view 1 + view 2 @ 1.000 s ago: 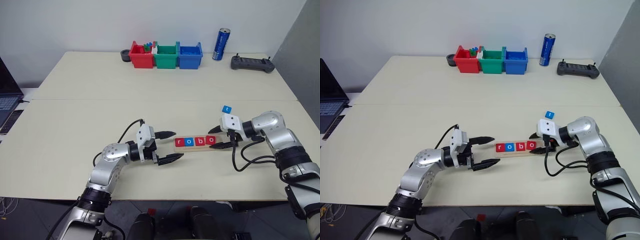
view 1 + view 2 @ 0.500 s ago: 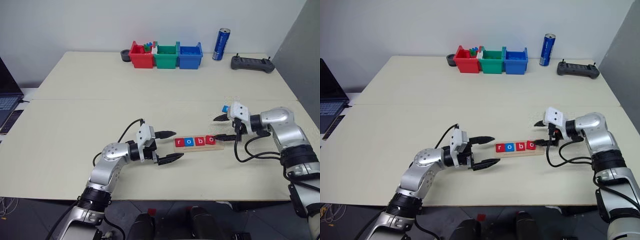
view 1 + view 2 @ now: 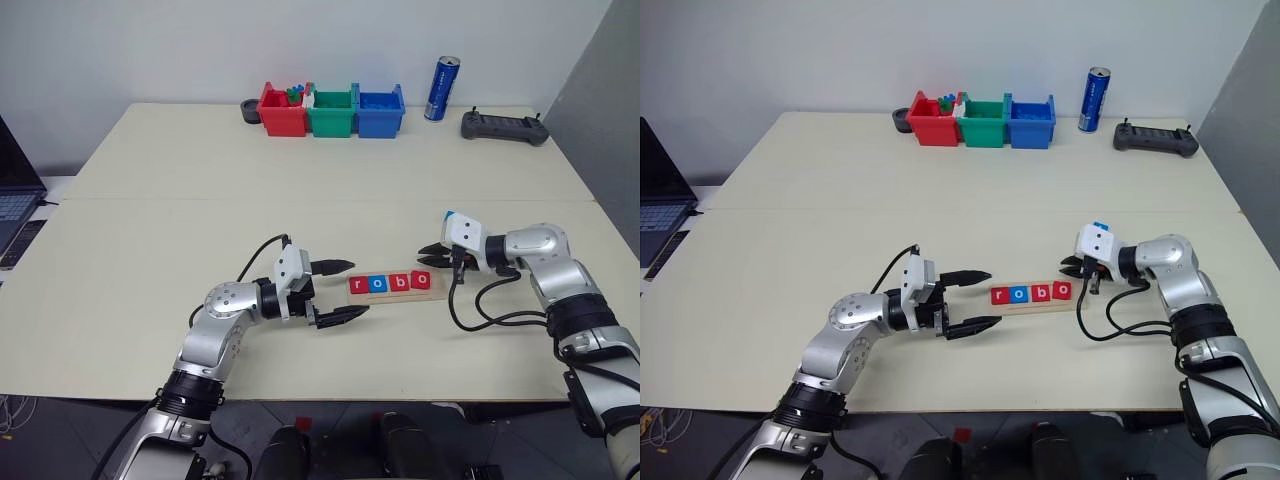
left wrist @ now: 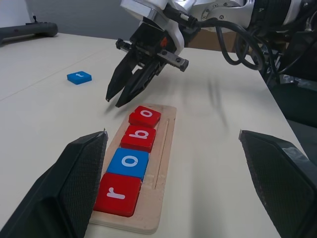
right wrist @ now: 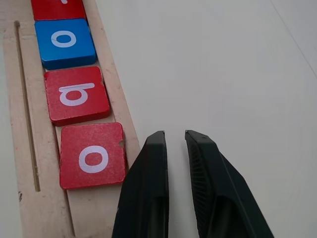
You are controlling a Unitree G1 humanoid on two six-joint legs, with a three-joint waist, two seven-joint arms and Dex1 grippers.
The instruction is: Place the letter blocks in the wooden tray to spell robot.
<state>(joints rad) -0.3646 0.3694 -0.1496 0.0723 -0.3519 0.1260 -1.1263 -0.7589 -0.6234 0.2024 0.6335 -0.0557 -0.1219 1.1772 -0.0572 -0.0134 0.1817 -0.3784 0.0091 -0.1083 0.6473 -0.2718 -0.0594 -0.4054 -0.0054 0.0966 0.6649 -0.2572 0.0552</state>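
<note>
Right wrist view: the right gripper [image 5: 174,141], fingers nearly together and empty, hovers beside the long pale wooden tray [image 5: 111,74] holding r-o-b-o. Left wrist view adds the loose blue square tile [image 4: 79,77], probably the t, beyond it. The left gripper [image 3: 340,290] gapes wide at the tray's other end.

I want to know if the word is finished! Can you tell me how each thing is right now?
wooden tray: flat on the table, holds r, o, b, o, end slot empty.
blue t block: loose on the table, outside the tray.
left gripper: open, empty.
right gripper: nearly shut, empty, beside the last o.
blue can: upright.
</note>
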